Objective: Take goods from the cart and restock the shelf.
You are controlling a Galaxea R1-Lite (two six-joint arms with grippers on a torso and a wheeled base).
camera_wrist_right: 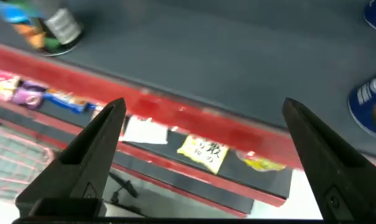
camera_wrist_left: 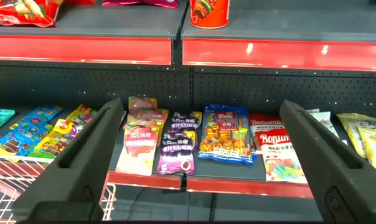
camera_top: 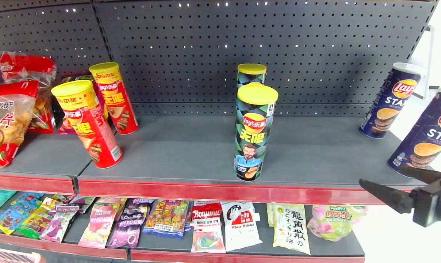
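The upper shelf [camera_top: 191,146] holds two red chip cans [camera_top: 87,124] at the left, two green chip cans [camera_top: 255,135] one behind the other in the middle, and two blue chip cans [camera_top: 425,135] at the right. My right gripper [camera_top: 380,175] is open and holds nothing. It hovers at the shelf's red front edge, just below the nearer blue can. In the right wrist view the right gripper [camera_wrist_right: 203,106] spans the red edge, with the blue can [camera_wrist_right: 371,106] to one side. My left gripper [camera_wrist_left: 200,106] is open and holds nothing, facing the lower shelf [camera_wrist_left: 238,183].
Red snack bags [camera_top: 8,120] lie at the upper shelf's far left. Flat candy packets [camera_top: 206,226] line the lower shelf. A wire cart [camera_wrist_left: 1,180] sits low at the left. Bare shelf lies between the green and blue cans.
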